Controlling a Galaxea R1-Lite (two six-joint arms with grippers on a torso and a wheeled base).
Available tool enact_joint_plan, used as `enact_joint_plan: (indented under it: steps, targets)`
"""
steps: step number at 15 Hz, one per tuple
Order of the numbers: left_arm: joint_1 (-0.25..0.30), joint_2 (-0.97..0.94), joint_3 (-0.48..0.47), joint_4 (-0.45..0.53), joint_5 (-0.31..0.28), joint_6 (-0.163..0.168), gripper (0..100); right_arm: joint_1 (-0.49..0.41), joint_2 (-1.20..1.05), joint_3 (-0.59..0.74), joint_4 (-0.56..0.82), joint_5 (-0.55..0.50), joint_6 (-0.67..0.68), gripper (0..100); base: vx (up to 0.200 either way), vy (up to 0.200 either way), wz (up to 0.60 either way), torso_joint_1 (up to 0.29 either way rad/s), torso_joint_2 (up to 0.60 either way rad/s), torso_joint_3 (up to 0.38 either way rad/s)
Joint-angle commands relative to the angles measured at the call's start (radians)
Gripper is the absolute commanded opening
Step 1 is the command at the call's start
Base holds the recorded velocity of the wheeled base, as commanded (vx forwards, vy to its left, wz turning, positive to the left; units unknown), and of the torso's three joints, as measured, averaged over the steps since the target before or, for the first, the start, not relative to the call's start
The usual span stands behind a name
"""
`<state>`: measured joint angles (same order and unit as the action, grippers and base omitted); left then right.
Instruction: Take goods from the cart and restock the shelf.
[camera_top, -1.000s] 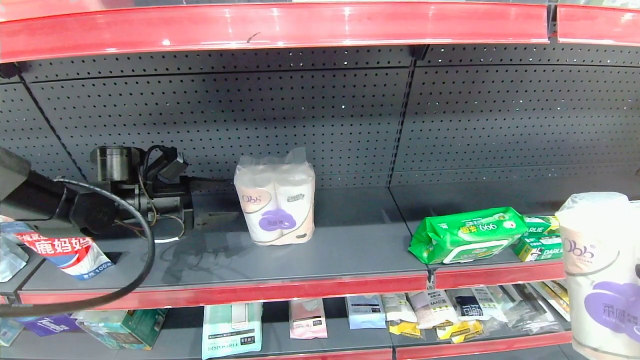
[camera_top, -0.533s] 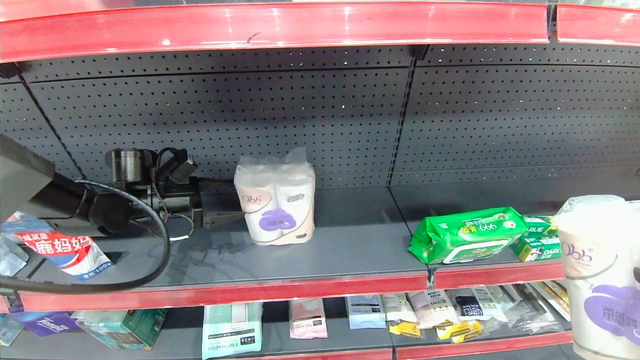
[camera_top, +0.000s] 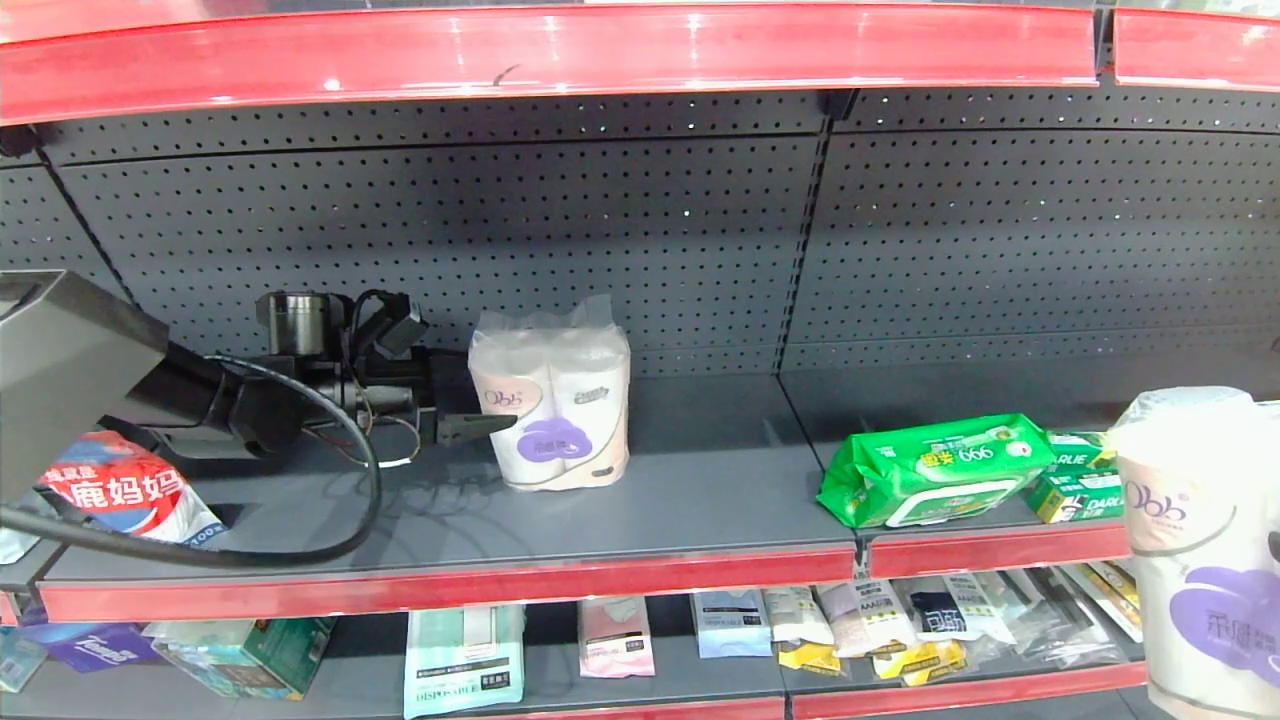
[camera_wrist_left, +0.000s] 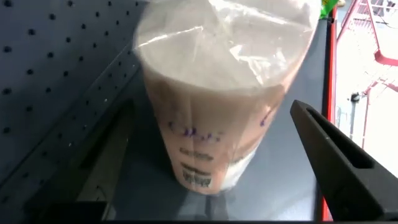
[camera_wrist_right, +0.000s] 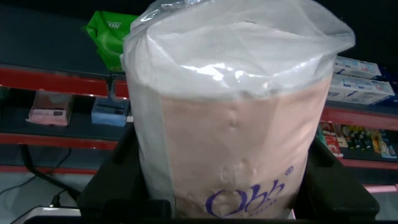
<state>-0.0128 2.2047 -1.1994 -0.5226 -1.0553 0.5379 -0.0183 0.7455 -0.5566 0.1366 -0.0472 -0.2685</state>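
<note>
Nearest, the right gripper (camera_wrist_right: 229, 186) is closed on a pack of toilet rolls (camera_top: 1195, 540), held upright low at the robot's right, out in front of the shelf (camera_top: 700, 480) and not yet over it. Farther in, the left gripper (camera_top: 470, 400) lies level just above the shelf board, its jaws spread wide and empty, at the left side of the shelved pack (camera_top: 552, 405). That pack stands upright toward the back, near the pegboard wall (camera_top: 600, 220). The left wrist view shows it between the two fingers (camera_wrist_left: 336, 165); whether either one touches the wrapper I cannot tell.

The step looks like taking hold of the shelved pack, or nudging it, to make room for the one in hand. Keep the fingers on the firm body of the rolls, not the loose film on top. Close gently, since soft rolls squash. Slide it along the board rather than tip it, and stop short of the wall.

The bare board between it and the green packet of wipes (camera_top: 935, 468) looks the natural spot for the held pack. It should clear the red front lip (camera_top: 450, 585) and be set down flat before the gripper lets go.
</note>
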Motion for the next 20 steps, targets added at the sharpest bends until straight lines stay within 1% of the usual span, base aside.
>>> enact_joint_plan:
  steps: [1, 4, 7, 12, 15, 17, 20]
  targets:
    - [-0.007, 0.021, -0.019, -0.001, 0.0, 0.001, 100, 0.001, 0.008, -0.003, 0.0, 0.0, 0.0, 0, 0.0, 0.0, 0.0, 0.0, 0.0, 0.0]
    - [-0.021, 0.044, -0.045, -0.001, 0.001, 0.001, 100, 0.001, 0.014, -0.003, 0.0, 0.0, 0.0, 0, 0.0, 0.0, 0.0, 0.0, 0.0, 0.0]
    - [-0.052, 0.069, -0.082, 0.001, 0.008, -0.006, 100, 0.001, 0.015, -0.005, 0.0, 0.001, 0.0, 0, 0.0, 0.0, 0.0, 0.0, 0.0, 0.0]
    - [-0.075, 0.089, -0.097, 0.001, 0.015, -0.006, 100, 0.001, 0.023, -0.006, 0.0, 0.001, 0.0, 0, 0.0, 0.0, 0.0, 0.0, 0.0, 0.0]
    - [-0.096, 0.104, -0.123, 0.001, 0.064, -0.004, 100, 0.001, 0.031, -0.008, 0.0, 0.001, 0.0, 0, 0.0, 0.0, 0.0, 0.0, 0.0, 0.0]
    - [-0.099, 0.118, -0.141, 0.001, 0.072, -0.006, 100, 0.001, 0.031, -0.008, 0.0, 0.001, 0.0, 0, 0.0, 0.0, 0.0, 0.0, 0.0, 0.0]
    - [-0.108, 0.121, -0.143, 0.001, 0.072, -0.006, 100, 0.001, 0.031, -0.006, 0.0, 0.001, 0.0, 0, 0.0, 0.0, 0.0, 0.0, 0.0, 0.0]
